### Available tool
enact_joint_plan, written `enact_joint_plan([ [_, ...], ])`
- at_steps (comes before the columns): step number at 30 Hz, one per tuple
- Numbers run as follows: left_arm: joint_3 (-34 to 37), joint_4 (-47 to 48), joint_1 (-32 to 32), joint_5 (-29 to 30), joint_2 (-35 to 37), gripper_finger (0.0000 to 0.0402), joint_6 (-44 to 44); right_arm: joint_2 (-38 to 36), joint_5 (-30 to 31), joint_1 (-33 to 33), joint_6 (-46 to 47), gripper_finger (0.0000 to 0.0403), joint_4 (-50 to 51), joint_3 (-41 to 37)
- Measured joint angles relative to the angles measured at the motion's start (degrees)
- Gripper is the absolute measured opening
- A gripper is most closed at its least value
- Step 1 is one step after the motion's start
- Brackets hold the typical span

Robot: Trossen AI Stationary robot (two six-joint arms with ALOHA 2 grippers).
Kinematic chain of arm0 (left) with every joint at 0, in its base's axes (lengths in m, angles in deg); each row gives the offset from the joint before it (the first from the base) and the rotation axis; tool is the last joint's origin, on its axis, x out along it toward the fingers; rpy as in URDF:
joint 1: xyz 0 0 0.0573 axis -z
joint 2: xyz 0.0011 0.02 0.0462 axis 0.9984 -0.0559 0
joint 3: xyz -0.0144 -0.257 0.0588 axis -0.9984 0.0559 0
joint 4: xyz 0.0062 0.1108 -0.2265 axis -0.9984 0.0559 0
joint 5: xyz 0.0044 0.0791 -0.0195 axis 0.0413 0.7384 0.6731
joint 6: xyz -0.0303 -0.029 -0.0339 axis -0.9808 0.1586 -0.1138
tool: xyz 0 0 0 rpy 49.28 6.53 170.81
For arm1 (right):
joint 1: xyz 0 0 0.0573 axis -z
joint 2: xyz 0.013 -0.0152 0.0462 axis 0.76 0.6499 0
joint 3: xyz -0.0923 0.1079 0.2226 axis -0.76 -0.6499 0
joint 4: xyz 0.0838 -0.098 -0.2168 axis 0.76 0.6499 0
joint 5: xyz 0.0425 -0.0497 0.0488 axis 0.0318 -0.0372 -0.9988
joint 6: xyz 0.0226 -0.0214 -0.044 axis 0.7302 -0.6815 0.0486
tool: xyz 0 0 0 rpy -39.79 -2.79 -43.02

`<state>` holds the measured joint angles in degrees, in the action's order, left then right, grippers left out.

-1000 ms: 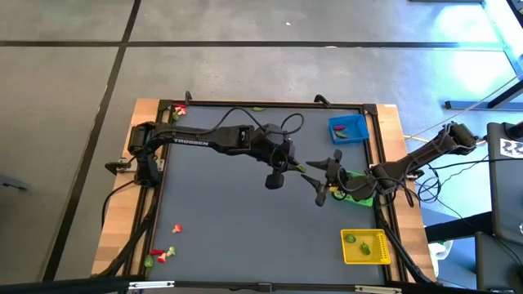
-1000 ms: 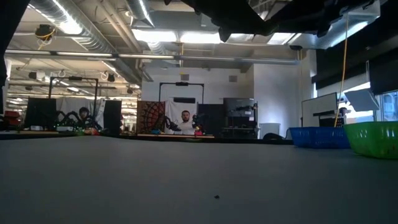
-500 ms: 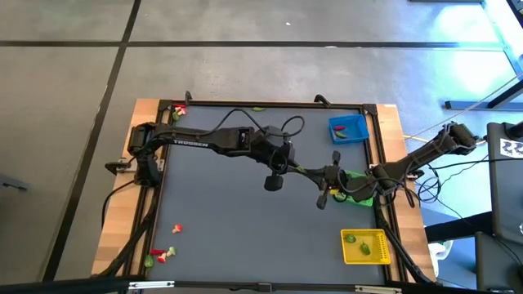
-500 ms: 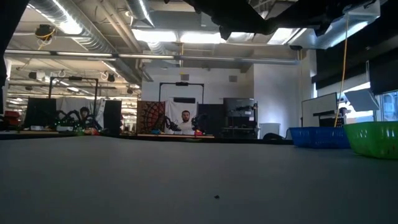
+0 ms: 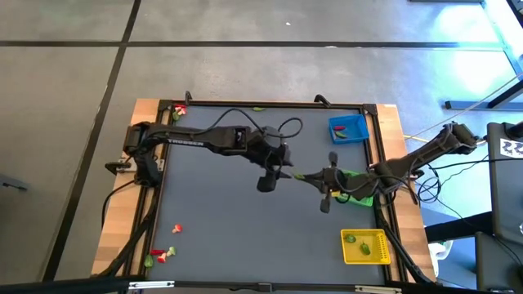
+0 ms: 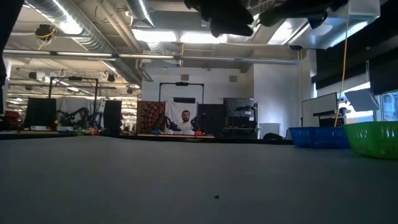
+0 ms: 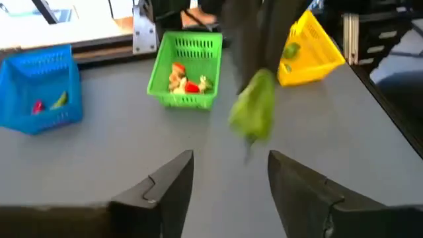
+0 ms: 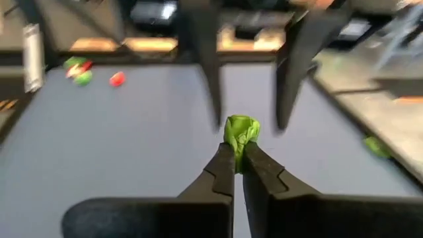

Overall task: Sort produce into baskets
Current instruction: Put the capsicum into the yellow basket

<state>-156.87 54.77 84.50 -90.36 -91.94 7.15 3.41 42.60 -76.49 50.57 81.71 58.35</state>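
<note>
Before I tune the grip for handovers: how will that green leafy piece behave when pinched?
The green piece looks crumpled and probably soft. The right gripper holds it by a thin pinch, so it's likely very light. Its lobed shape shouldn't roll far.

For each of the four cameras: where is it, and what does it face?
High: overhead, straight down; both arms, green piece between them.
Low: table height, facing the room; arms overhead.
Left wrist: behind open left end effector, facing the green basket.
Right wrist: behind right end effector, shut on the green piece.
Both wrist views share that piece.

Three baskets (image 7: 184, 71), two arms (image 5: 204, 139)
</note>
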Motion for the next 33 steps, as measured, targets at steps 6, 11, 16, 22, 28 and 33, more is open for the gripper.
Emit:
enact_joint_plan([
  [6, -0.09, 9.75, -0.18, 0.28, 2.45, 0.0200, -0.81, 0.00, -9.86, 0.00, 10.09, 0.0013, 17.63, 7.17],
  [11, -0.09, 15.84, -0.20, 0.33, 2.84, 0.0200, -1.00, -0.02, -20.20, -0.02, 18.66, 0.0013, 27.78, 10.61],
  [16, 0.84, 15.69, -0.20, 0.48, 2.90, 0.0200, -0.95, 0.11, -27.00, -0.02, 24.88, 0.0014, 32.47, 10.79],
  [22, 4.78, 14.32, -0.67, 0.50, 2.88, 0.0200, -1.07, 0.59, -30.55, -3.98, 33.97, 0.0014, 37.75, 10.79],
  [28, 7.48, 11.80, -1.37, 0.54, 2.77, 0.0200, -1.33, 0.59, -34.30, -11.66, 50.17, 0.0014, 43.41, 10.81],
  [33, 7.52, 10.36, -1.61, 0.55, 2.42, 0.0200, -1.48, 1.22, -34.20, -18.14, 61.34, 0.0014, 45.29, 10.79],
])
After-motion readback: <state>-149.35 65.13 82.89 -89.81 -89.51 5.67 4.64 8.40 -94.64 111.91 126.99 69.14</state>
